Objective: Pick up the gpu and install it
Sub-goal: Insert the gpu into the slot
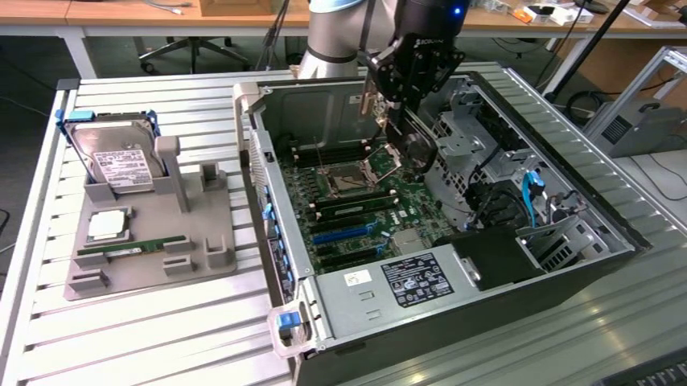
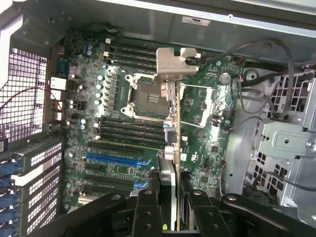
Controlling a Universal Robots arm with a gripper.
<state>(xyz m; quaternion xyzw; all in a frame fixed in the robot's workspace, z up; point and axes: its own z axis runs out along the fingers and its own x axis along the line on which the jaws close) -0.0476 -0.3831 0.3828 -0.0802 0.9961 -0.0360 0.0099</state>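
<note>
On a slatted metal table (image 1: 161, 96) in a workshop with wooden benches behind, an open computer case (image 1: 601, 241) lies on its side as the robot arm's gripper (image 1: 397, 112) reaches down into it, its fingers (image 2: 148, 207) clamped on either side of the gpu (image 2: 175, 61). The card hangs on edge above the motherboard (image 1: 355, 217), close over the processor socket (image 2: 148, 98), with its silvery bracket pointing away from the wrist. The pick-up looks done and the install is in hand: the card appears not yet seated, standing apart from the blue expansion slot (image 2: 116, 159) and the dark slots beside it. Seating it calls for the card's lower edge to line up along a slot and its bracket to meet the case's rear wall. Room is tight on the exterior view's right, where a drive cage (image 1: 472, 145) crowds the gripper; the board toward the power supply (image 1: 413, 281) lies more open. Well apart on the table, a grey fixture holds a hard drive (image 1: 124, 165) and a memory stick (image 1: 129, 248)
</note>
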